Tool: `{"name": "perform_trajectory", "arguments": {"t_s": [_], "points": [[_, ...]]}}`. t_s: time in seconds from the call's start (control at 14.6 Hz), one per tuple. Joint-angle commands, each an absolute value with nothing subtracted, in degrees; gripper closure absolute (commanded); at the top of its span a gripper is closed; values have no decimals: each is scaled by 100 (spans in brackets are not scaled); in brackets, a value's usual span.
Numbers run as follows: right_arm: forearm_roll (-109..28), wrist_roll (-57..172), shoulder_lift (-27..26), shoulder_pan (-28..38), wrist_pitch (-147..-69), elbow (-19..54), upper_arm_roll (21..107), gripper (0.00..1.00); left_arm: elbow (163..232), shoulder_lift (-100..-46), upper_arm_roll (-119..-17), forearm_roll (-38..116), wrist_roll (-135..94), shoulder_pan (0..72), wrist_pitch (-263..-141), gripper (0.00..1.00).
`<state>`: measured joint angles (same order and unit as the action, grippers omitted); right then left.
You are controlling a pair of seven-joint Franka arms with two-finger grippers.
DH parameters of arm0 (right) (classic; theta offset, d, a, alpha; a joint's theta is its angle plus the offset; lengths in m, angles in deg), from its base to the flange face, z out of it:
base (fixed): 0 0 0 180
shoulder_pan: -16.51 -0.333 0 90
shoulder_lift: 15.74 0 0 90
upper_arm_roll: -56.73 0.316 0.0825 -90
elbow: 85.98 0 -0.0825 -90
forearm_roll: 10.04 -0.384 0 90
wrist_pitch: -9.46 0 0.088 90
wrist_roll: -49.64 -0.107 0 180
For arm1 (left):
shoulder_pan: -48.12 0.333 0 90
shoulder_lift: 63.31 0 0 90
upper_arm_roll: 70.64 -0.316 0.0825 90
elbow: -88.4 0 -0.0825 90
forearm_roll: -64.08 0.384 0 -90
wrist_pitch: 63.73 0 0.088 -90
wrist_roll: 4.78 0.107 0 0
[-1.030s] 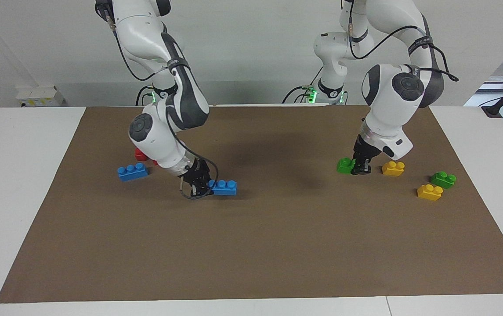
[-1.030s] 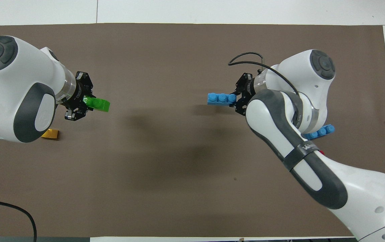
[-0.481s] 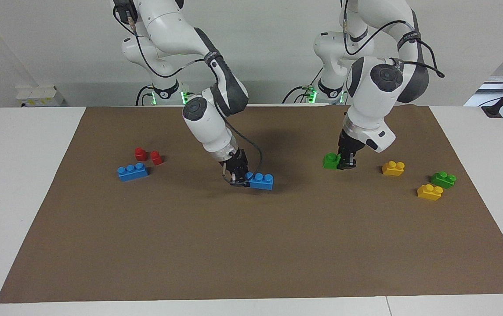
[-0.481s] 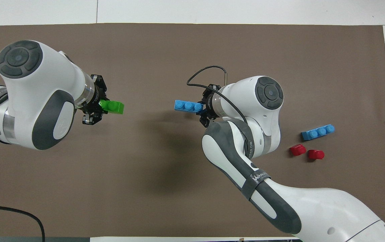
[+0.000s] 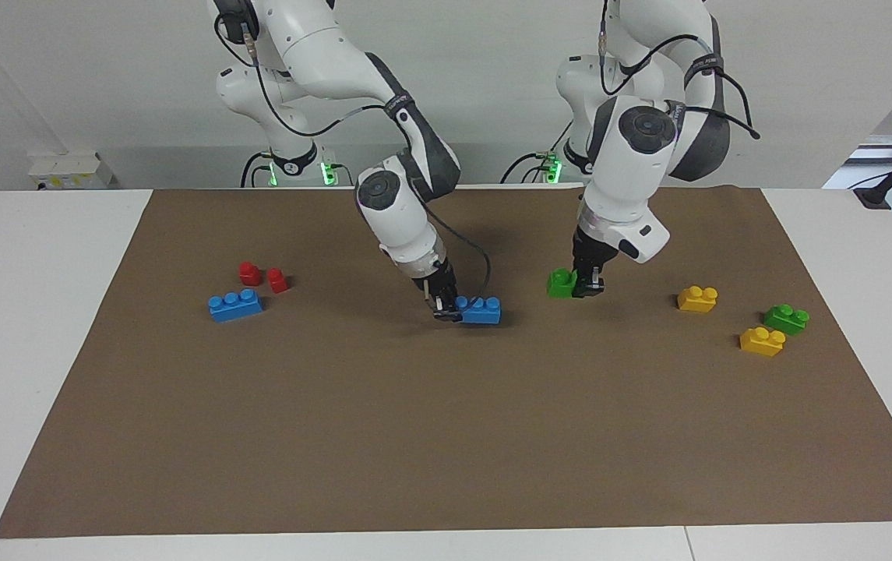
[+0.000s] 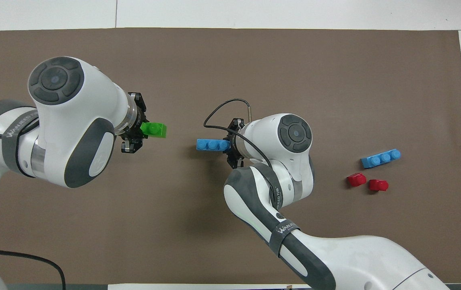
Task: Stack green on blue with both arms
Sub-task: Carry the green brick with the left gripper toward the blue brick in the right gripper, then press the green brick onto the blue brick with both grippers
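Note:
The bright green two-stud brick hangs high above the brown mat, near its middle. My left gripper is shut on the end of it that points toward the left arm's side. A short gap away is the blue three-stud brick, low over the mat. My right gripper is shut on its end. The two bricks point their free ends at each other and are apart.
A second blue brick and two red pieces lie toward the right arm's end. Two yellow bricks and a darker green brick lie toward the left arm's end.
Both arms have carried their bricks inward toward the middle of the mat. The gap between green and blue has shrunk a lot. Both grips stayed shut.

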<state>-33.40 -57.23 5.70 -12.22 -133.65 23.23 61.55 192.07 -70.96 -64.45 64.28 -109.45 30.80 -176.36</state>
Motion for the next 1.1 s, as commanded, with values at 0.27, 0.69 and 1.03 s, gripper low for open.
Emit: {"name": "perform_trajectory", "arguments": {"t_s": [0.27,0.69,1.03], "points": [[-3342,-5389,755,-1231,-13986,2573,6174,87,20264,-6692,-6528,6408,-11893,2247,-18799,100],[-3359,-5372,790,-1249,-14039,2591,6174,87,20502,-6973,-6537,6548,-12395,1833,-19336,100],[-3359,-5372,790,-1249,-14057,2634,6174,87,20608,-7210,-6537,6645,-12633,1754,-19828,100]]}}
